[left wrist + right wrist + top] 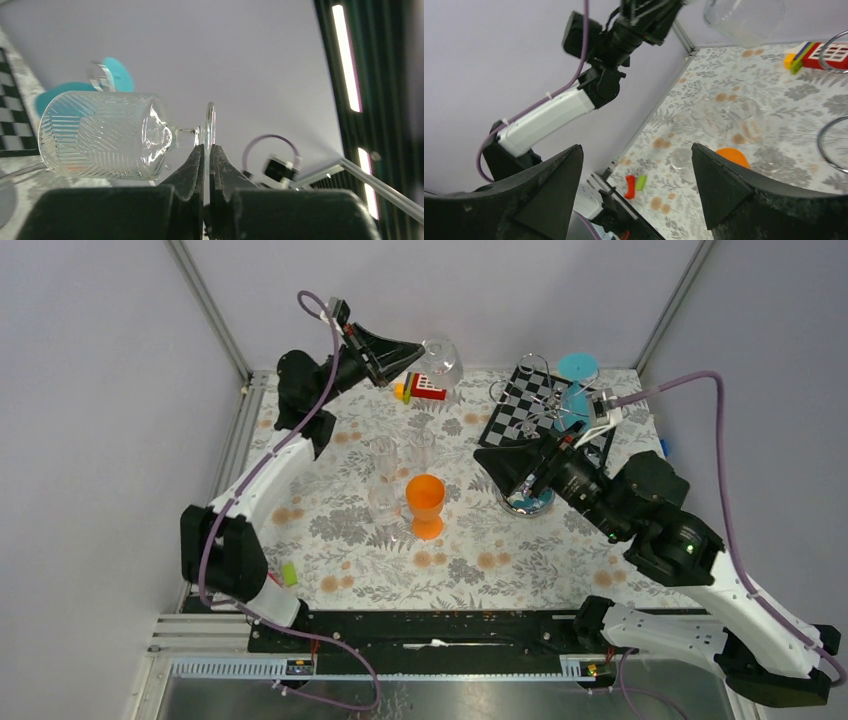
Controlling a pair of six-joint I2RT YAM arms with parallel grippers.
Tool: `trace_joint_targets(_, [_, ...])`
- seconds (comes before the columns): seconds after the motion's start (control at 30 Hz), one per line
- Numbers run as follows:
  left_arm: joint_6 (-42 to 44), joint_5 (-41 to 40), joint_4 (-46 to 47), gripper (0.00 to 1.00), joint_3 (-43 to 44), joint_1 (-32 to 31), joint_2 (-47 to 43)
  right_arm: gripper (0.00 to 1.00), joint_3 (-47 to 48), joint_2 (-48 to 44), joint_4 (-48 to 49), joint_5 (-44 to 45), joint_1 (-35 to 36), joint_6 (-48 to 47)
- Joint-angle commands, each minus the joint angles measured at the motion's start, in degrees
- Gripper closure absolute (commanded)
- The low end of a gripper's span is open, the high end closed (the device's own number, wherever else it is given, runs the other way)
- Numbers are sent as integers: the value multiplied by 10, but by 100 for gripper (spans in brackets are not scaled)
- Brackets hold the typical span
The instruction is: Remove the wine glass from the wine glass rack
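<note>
The wine glass lies on its side in the air above the tabletop's far edge, clear of the wine glass rack. The left gripper is clamped on its foot. The rack stands toward the far right corner at the checkered board, with the right gripper just beside it, jaws wide apart and empty.
</note>
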Motion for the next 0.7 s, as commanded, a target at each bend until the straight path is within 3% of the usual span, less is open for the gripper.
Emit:
trace_joint_targets(0.0, [-92,-31,148,100,-18,1,-95,13,-56,-1,183,-4,-1,76])
trace_joint_targets(0.33, [-260,-112,205,100,-53,1,-174,5,-82,44,456,-36,-1,63])
trace_joint_targets(0.43, [-318,-148,226,100,-83,1,-199,3,-74,52,484,-23,-3,43])
trace_joint_targets(0.67, [-323,-178,205,100,-107,0,-249,2,-57,79,503,-49,-32,60])
